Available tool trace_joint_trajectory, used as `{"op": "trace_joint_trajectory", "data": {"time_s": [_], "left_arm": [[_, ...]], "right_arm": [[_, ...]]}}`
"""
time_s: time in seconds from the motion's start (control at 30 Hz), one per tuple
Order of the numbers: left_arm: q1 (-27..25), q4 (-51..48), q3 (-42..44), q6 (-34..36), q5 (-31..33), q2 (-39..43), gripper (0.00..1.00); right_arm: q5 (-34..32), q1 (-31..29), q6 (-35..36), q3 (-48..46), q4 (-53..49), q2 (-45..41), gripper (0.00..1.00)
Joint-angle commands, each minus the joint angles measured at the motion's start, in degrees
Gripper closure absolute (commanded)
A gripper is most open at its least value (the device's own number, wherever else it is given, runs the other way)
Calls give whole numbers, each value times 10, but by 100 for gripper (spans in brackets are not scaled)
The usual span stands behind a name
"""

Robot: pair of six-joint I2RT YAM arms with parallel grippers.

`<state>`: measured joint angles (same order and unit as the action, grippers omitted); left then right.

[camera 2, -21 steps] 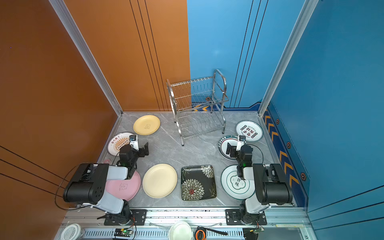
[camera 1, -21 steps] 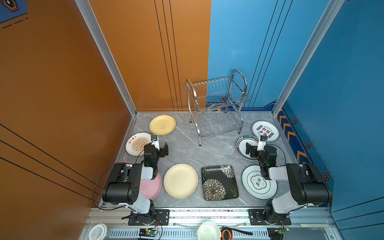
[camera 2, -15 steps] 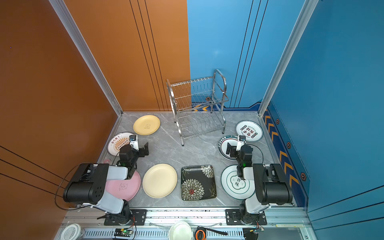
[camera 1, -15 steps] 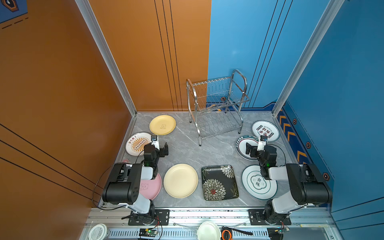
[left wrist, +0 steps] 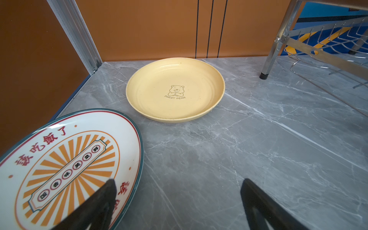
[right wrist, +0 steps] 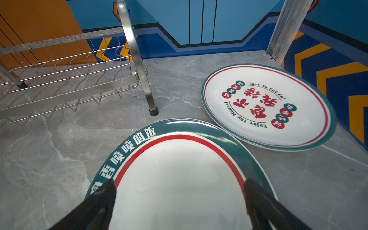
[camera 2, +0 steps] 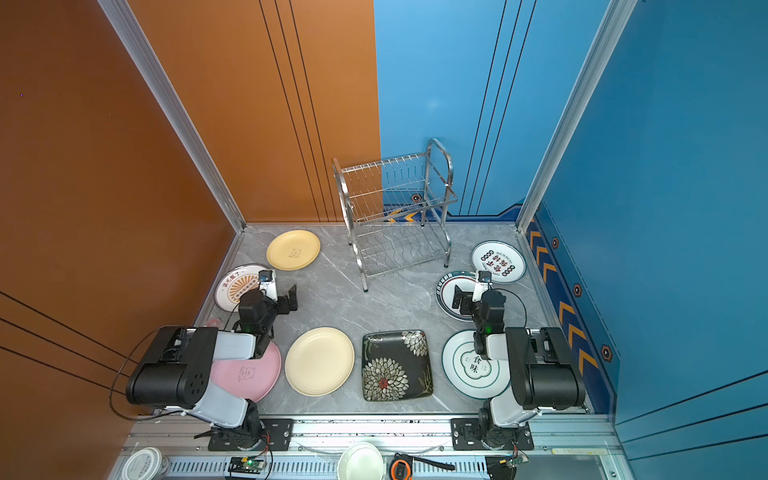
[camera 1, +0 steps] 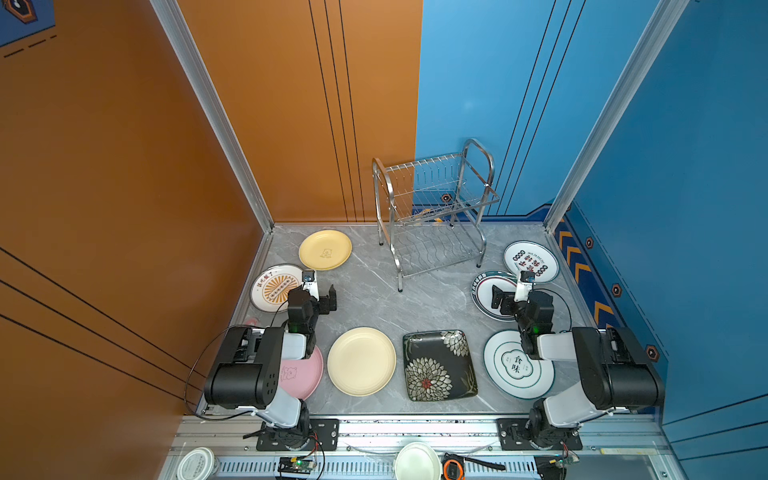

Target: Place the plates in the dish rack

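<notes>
The steel dish rack [camera 1: 432, 216] [camera 2: 395, 216] stands empty at the back of the table. Plates lie flat around it: yellow [camera 1: 325, 249] [left wrist: 175, 89], orange-sunburst [camera 1: 272, 286] [left wrist: 65, 163], pink [camera 1: 301, 374], cream [camera 1: 360, 360], black square floral [camera 1: 438, 365], and three white ones [camera 1: 511, 370] [camera 1: 484, 291] [camera 1: 531, 262]. My left gripper [camera 1: 320, 291] [left wrist: 179, 182] is open and low, one finger over the sunburst plate's rim, the other over bare table. My right gripper [camera 1: 509, 291] [right wrist: 179, 183] hangs open over the green-ringed white plate [right wrist: 179, 169], holding nothing.
Orange and blue walls close in the back and both sides. On the front rail lie a small white bowl [camera 1: 417, 461], a white lidded tub [camera 1: 197, 463] and an orange tape measure [camera 1: 452, 469]. A rack leg [right wrist: 153, 111] stands close to the green-ringed plate.
</notes>
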<state>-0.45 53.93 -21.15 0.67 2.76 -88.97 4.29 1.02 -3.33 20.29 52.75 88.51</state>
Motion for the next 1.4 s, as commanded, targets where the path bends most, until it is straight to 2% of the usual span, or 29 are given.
{"op": "trace_joint_trajectory", "data": {"time_s": [0.0,0.1,0.2,0.27,0.4,0.53,0.7,0.87,0.97,1.17,1.37], "left_arm": [[-6,-27,-10,10,5,9,2],[-16,-137,-45,15,24,64,2],[-52,-252,-96,31,59,110,2],[-81,-310,-129,-6,70,125,2],[-173,-352,-181,-72,107,114,1],[-264,-372,-252,-145,134,56,1],[-325,-372,-324,-210,138,-23,5],[-345,-372,-375,-241,155,-87,8],[-345,-372,-403,-250,184,-106,10],[-336,-372,-450,-256,188,-153,13],[-329,-376,-466,-267,205,-173,27]], "right_arm": [[-13,-4,4,8,-2,-5,0],[-18,-7,5,35,-94,-54,0],[-20,-15,-4,111,-276,-92,0],[-27,-25,-16,159,-361,-96,0],[-28,-42,-31,228,-425,-84,0],[-17,-47,-38,303,-466,-49,0],[8,-46,-37,371,-493,-2,0],[39,-44,-34,413,-501,40,0],[44,-42,-29,431,-504,65,0],[66,-26,-41,467,-493,115,0],[90,-18,-41,523,-493,167,0]]}}
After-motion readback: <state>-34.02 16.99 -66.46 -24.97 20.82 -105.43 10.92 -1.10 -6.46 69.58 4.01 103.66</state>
